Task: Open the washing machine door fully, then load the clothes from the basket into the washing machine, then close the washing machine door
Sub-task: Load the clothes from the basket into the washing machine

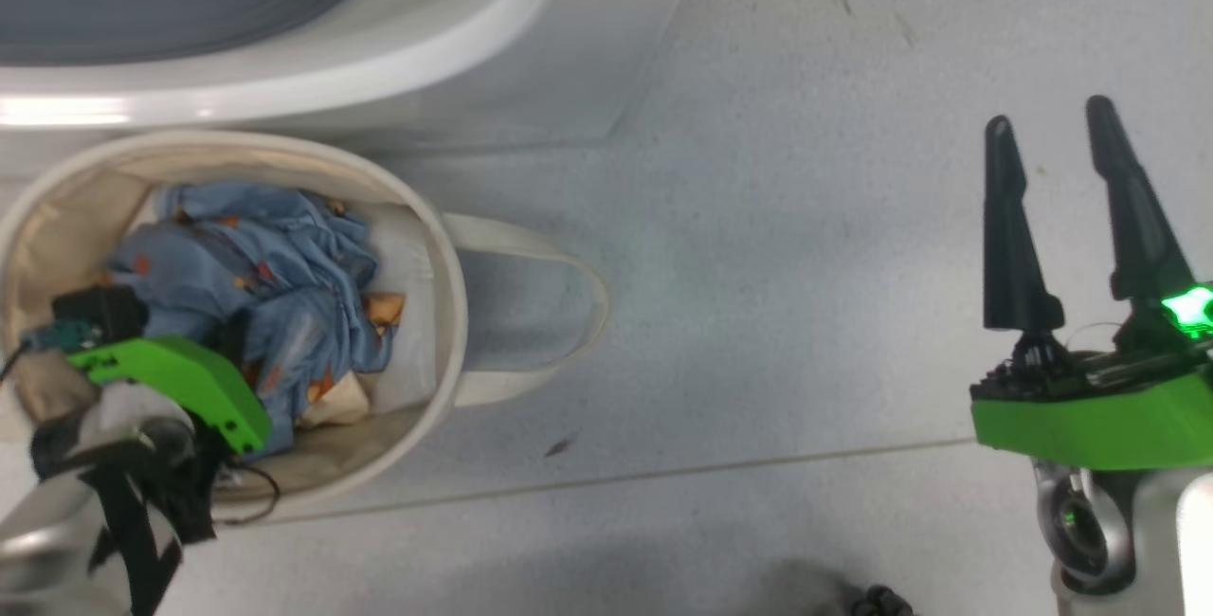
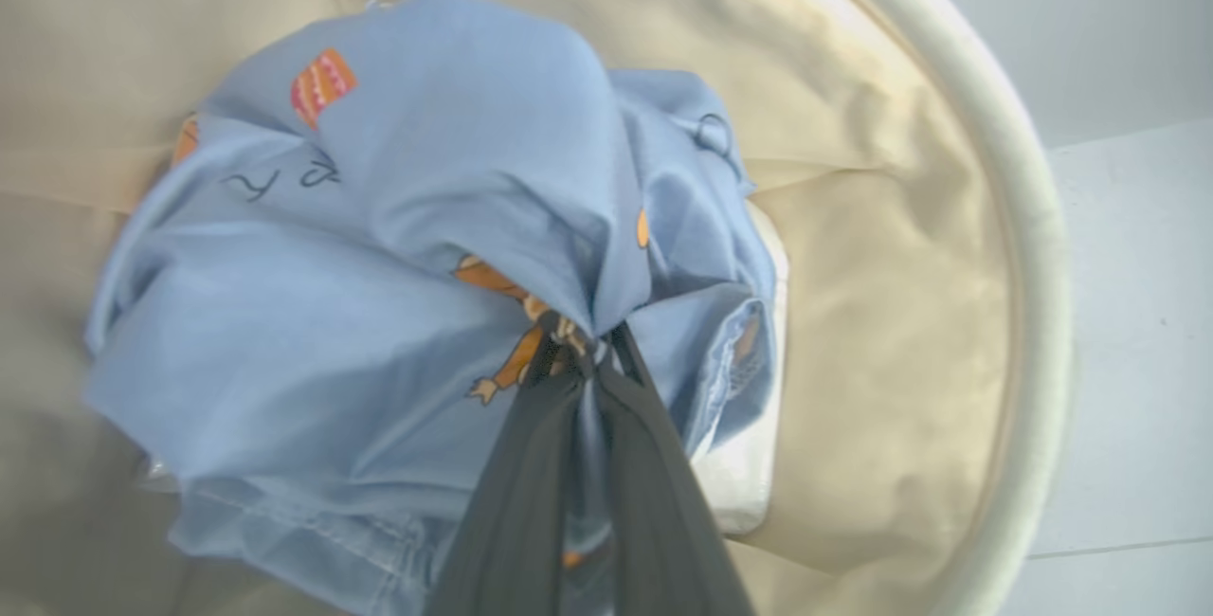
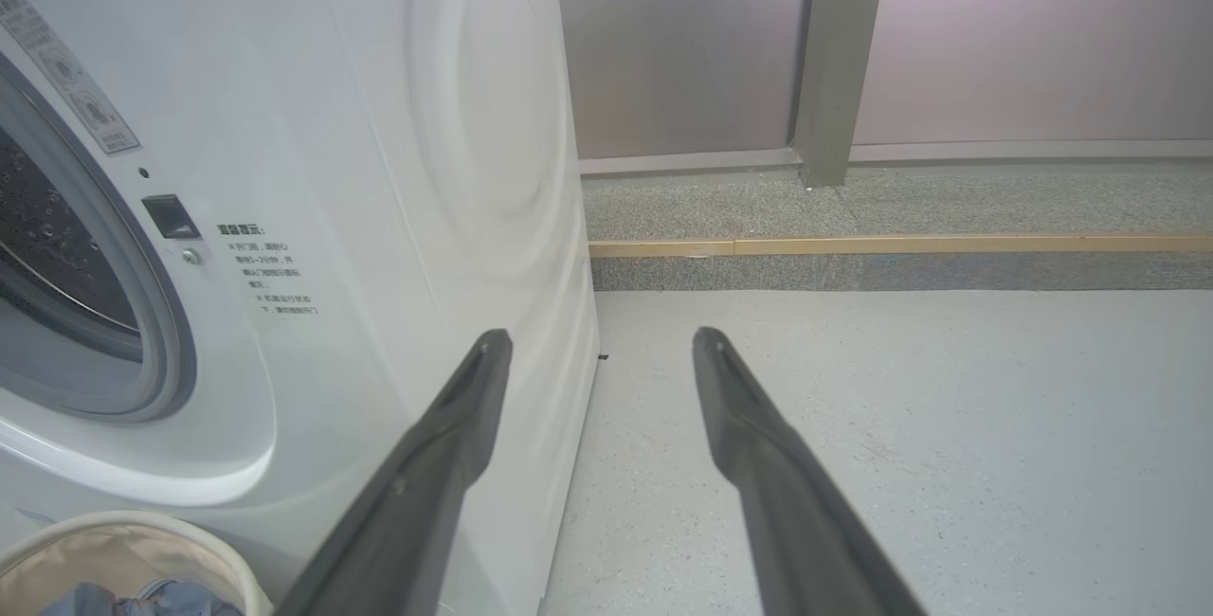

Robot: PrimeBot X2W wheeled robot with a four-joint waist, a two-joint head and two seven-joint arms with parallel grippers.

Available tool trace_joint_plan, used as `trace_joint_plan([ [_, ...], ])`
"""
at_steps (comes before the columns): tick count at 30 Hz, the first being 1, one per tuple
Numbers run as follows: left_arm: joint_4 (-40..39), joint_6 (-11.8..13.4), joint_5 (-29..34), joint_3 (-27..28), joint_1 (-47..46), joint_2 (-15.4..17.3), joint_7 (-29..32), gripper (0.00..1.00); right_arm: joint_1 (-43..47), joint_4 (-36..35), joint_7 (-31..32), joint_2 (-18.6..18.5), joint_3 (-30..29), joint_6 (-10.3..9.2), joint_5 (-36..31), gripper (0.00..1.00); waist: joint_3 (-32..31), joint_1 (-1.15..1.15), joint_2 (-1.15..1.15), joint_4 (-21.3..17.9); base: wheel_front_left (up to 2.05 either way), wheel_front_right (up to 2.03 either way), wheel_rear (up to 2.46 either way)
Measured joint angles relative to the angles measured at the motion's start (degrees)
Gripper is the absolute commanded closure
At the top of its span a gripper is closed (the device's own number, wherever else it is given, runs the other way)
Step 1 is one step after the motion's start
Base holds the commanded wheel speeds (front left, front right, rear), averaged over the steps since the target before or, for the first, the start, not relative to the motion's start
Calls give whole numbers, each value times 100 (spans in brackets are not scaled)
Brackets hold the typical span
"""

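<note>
we reach left gripper (image 2: pixel 592 341) down into basket (image 2: pixel 1028 218), fingers clenched on bunched fold of light blue bear-print clothes (image 2: pixel 379 246). pinch sits at heap's crown, likely so whole bundle lifts in one pull. basket stands on floor (image 1: pixel 805 265) just before washing machine (image 3: pixel 398 123), making short carry to drum (image 3: pixel 57 237), whose mouth gapes uncovered. white pad (image 2: pixel 749 493) lies under cloth. our right gripper (image 1: pixel 1050 118) hangs released over bare floor, well apart, leaving lane free.
</note>
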Motion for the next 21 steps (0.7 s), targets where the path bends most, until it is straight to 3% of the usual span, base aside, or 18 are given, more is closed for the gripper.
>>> trace_joint_plan([
  [10, -549, 0, -147, -390, 567, 357, -1111, 100, -43, 660, 55, 2, 211, 0, 10, 0, -811, 0, 0, 156, 0, 0, 0],
  [16, -1081, 0, -83, -481, 875, 502, -1339, 100, -49, 1131, 55, 2, 345, 0, 122, 0, -1433, 0, 0, 308, 0, 0, 0],
  [21, -1613, 0, 516, 127, 1084, 709, -1369, 100, -38, 1423, 42, -36, 396, 0, 330, 0, -1937, 0, 0, 455, 0, 0, 0],
])
